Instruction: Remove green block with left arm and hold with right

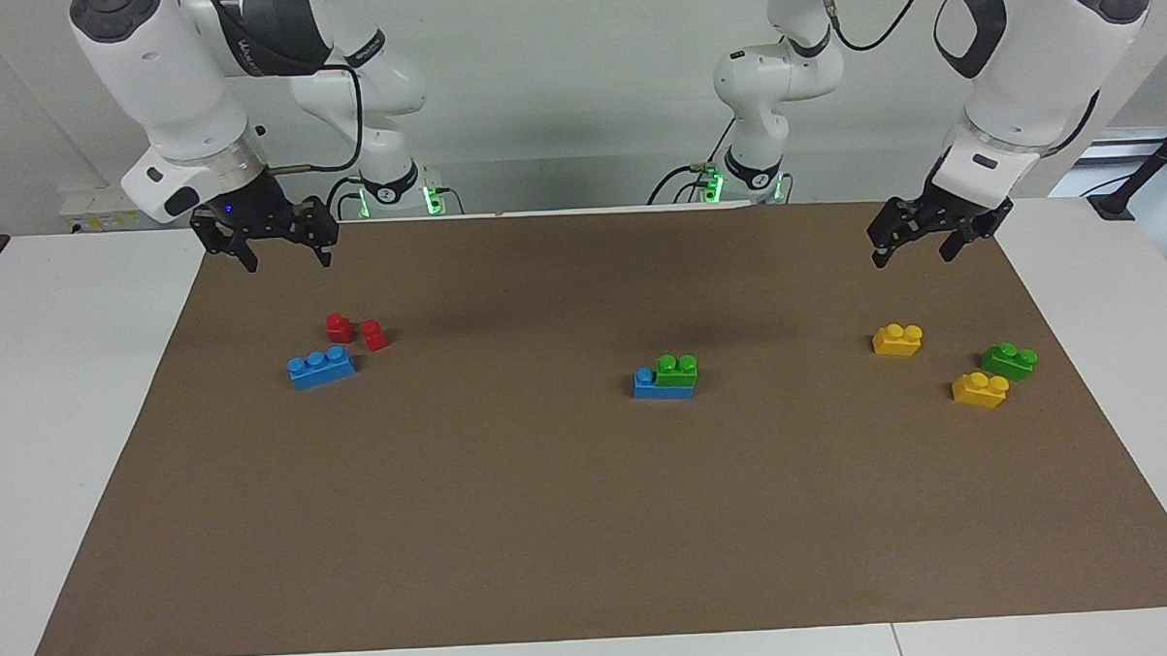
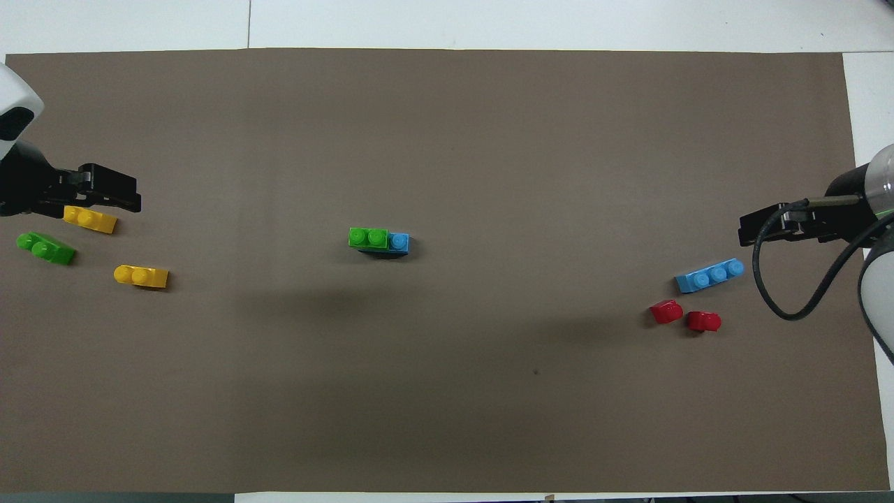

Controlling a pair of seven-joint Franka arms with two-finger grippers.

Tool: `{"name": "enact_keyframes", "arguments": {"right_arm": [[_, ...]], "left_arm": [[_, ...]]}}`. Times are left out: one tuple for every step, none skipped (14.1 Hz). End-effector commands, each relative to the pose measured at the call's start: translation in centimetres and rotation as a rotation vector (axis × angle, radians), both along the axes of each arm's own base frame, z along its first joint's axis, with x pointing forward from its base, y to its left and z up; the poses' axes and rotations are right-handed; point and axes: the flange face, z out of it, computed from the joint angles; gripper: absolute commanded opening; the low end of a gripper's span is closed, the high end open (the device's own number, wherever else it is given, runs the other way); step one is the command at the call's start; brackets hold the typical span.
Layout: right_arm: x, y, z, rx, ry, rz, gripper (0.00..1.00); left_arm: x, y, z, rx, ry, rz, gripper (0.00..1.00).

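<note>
A green block (image 1: 677,368) (image 2: 368,237) with two studs is stacked on one end of a blue brick (image 1: 662,387) (image 2: 399,242) in the middle of the brown mat. A second green block (image 1: 1009,360) (image 2: 45,248) lies loose toward the left arm's end. My left gripper (image 1: 914,256) (image 2: 133,197) hangs open and empty above the mat at that end, apart from every brick. Over the mat at the right arm's end, my right gripper (image 1: 287,264) (image 2: 744,232) is open and holds nothing.
Two yellow bricks (image 1: 897,339) (image 1: 980,389) lie beside the loose green block. Toward the right arm's end are a loose blue three-stud brick (image 1: 321,366) and two small red pieces (image 1: 339,327) (image 1: 374,334). The brown mat (image 1: 591,541) covers most of the white table.
</note>
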Motion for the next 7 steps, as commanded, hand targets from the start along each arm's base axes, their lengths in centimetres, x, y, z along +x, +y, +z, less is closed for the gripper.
{"name": "enact_keyframes", "arguments": {"right_arm": [[-0.1,0.0,0.0,-0.015,-0.001,-0.029,1.00],[-0.1,0.2,0.0,-0.016,-0.001,-0.048,1.00],[-0.2,0.6,0.0,-0.017,-0.001,-0.059,1.00],[-0.3,0.8,-0.1,-0.016,0.003,-0.097,1.00],[-0.3,1.1,-0.2,-0.019,0.001,-0.192,1.00],[-0.2,1.4,-0.3,-0.021,-0.006,-0.284,1.00],[-0.3,3.0,-0.8,0.005,-0.002,-0.356,0.99]], "left_arm": [[-0.8,0.0,0.2,-0.018,-0.015,-0.007,1.00],[-0.8,0.0,0.2,-0.018,-0.015,-0.006,1.00],[-0.8,0.0,0.1,-0.018,-0.013,-0.007,1.00],[-0.8,-0.1,0.2,-0.018,-0.015,-0.007,1.00],[-0.8,-0.1,0.1,-0.018,-0.015,-0.007,1.00],[-0.8,-0.1,0.1,-0.018,-0.015,-0.007,1.00],[-0.8,-0.2,0.1,-0.018,-0.013,-0.007,1.00]]}}
